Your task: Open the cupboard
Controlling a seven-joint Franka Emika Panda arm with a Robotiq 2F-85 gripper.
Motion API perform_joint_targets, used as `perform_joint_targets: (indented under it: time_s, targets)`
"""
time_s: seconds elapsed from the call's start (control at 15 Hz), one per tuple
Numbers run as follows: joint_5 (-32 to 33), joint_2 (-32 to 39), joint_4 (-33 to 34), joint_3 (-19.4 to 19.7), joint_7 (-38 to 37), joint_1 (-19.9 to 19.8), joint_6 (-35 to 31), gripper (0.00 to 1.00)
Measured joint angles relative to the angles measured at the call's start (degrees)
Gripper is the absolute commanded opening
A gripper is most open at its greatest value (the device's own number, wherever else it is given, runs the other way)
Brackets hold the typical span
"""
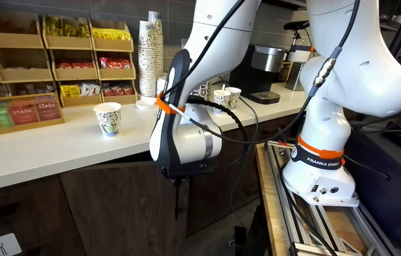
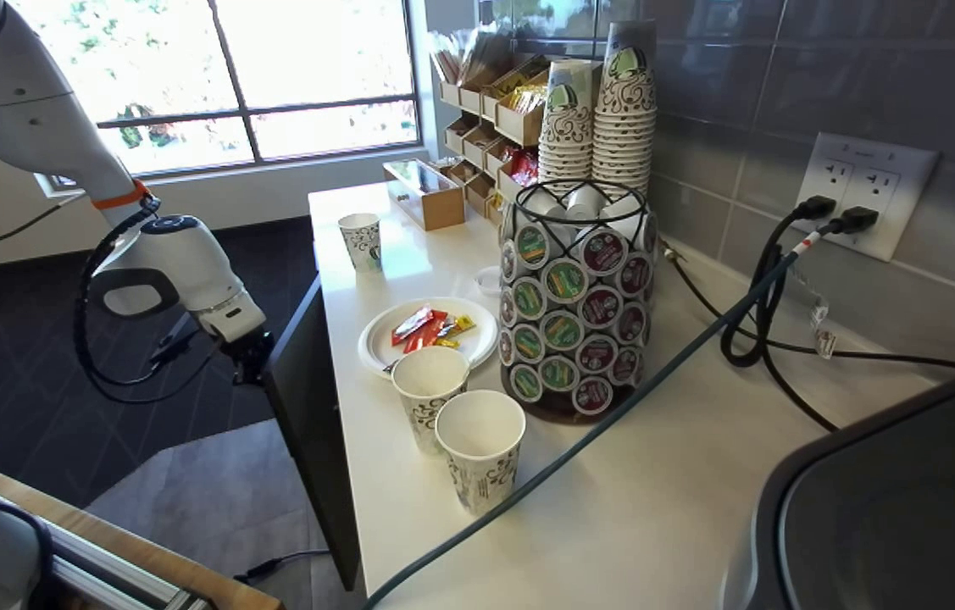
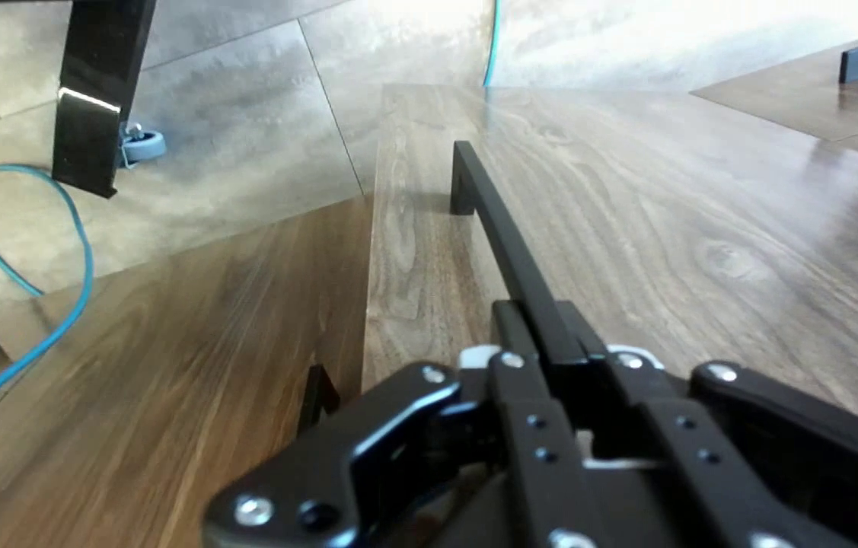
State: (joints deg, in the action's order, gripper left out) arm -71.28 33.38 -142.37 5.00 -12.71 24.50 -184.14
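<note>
so, the gripper [image 3: 541,323] clamps the handle [image 3: 503,236]; the cupboard door [image 1: 122,209] stands ajar past the front edge of the counter [image 1: 43,153].

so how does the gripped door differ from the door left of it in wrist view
The gripped door stands partly open; the left door looks closed. The tool clasps the gripped door's handle; the left door's handle is free. The gripped door looks paler, the left door browner. Both show wood grain.
</note>
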Motion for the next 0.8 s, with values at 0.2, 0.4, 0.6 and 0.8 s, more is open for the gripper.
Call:
perform_joint_targets:
  time_s: [0.2,0.4,0.6,0.8]
  targets:
    - [0.44,-1.03,-0.56,-3.85,-2.49,-3.43,0.47,0.38]
    - [-0.93,-1.91,-0.55,-6.16,-2.49,-6.03,2.68,0.38]
    - [-1.72,-2.39,-0.53,-7.95,-2.49,-8.08,4.05,0.39]
    - [-3.35,-4.82,-2.43,-9.7,-1.81,-9.28,4.2,0.57]
